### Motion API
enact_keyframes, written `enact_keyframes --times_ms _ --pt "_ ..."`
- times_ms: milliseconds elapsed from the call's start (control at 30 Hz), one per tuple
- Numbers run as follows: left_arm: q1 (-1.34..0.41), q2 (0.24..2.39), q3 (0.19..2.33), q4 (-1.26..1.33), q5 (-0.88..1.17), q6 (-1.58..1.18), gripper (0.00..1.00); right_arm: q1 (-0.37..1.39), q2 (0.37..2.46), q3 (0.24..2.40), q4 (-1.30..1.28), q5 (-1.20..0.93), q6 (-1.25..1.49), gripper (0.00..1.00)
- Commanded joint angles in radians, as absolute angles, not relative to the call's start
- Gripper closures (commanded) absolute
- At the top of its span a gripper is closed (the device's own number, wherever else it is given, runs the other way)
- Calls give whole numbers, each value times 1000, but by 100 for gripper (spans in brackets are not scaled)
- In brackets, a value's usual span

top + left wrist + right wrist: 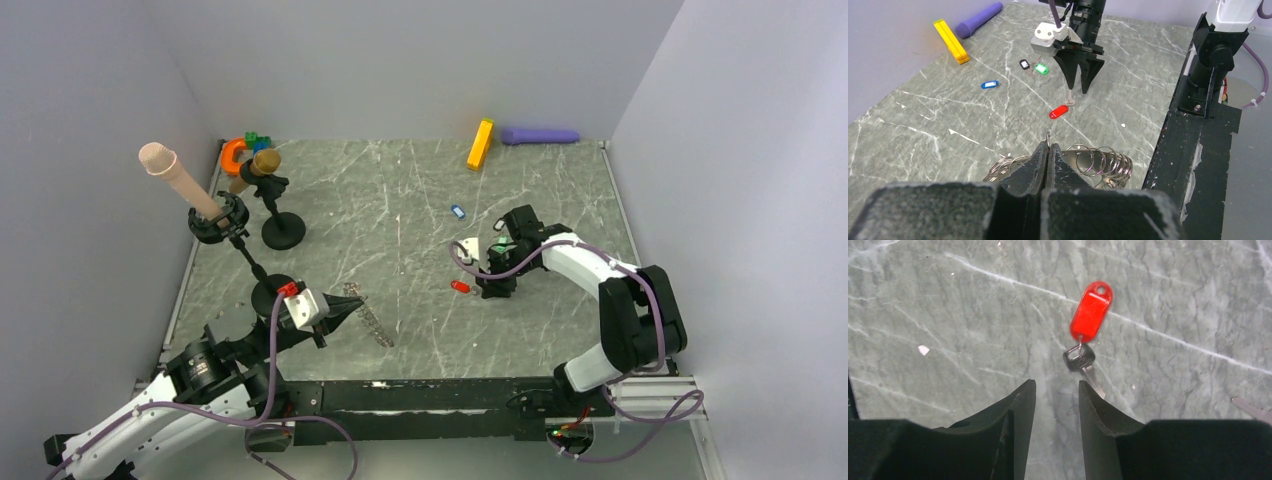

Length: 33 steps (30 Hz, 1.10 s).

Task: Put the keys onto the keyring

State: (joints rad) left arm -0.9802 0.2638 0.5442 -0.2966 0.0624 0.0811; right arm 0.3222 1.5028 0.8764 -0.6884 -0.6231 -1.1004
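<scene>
Right of centre on the table (400, 200), the right gripper (1055, 385) hovers with its jaws parted and empty. For a clean pickup it should probably ease forward and a little right, straddle the red key (1091, 310) across its narrow width, then close, leaving the hole end free for threading. That key lies flat just ahead of the fingertips, its metal blade reaching toward the right finger. Well apart, the left gripper (1048, 150) is pinched shut on a link of the keyring (1098, 162)

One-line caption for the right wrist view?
Open right fingers poised beside the red plastic key tag on the grey marbled table.
</scene>
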Motion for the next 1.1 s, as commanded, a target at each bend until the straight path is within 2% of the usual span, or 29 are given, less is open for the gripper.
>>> enact_keyframes --times_ms 0,1067 --pt "-977 268 564 -223 64 61 100 319 1524 857 -534 -721 -1162 59" --pt "-977 265 558 -226 58 58 100 328 1643 855 -484 -724 -1152 68"
